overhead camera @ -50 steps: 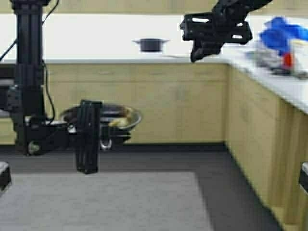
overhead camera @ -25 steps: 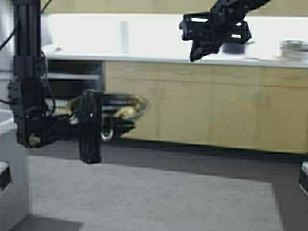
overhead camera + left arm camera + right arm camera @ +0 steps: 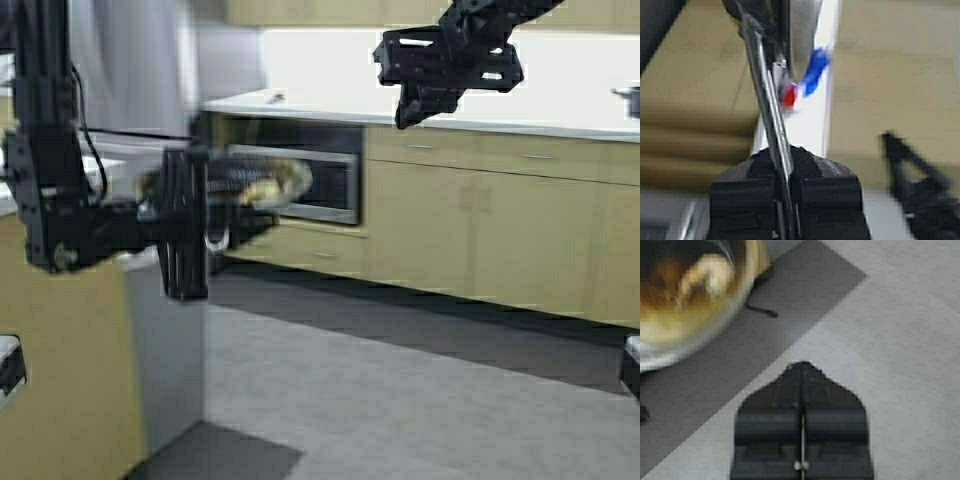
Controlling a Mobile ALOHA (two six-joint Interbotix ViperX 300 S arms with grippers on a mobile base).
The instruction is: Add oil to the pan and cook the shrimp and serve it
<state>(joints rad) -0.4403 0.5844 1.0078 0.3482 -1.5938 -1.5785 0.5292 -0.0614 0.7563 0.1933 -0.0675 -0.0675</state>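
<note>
Pan: round shiny steel frying pan (image 3: 235, 185), dark inside, held level at left for carrying.
Shrimp: pale curved piece (image 3: 262, 187) inside.
Left gripper (image 3: 785, 175): jaws clamped on handle.
Right gripper (image 3: 802, 390): jaws together, raised clear, far right.

One pan (image 3: 262, 180), one shrimp (image 3: 707, 271), one built-in oven (image 3: 318, 186), two grippers: left (image 3: 786, 172), right (image 3: 802, 390).

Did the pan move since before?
Yes: the pan moved with the left end effector. The robot has turned; the cabinets slid right.
</note>
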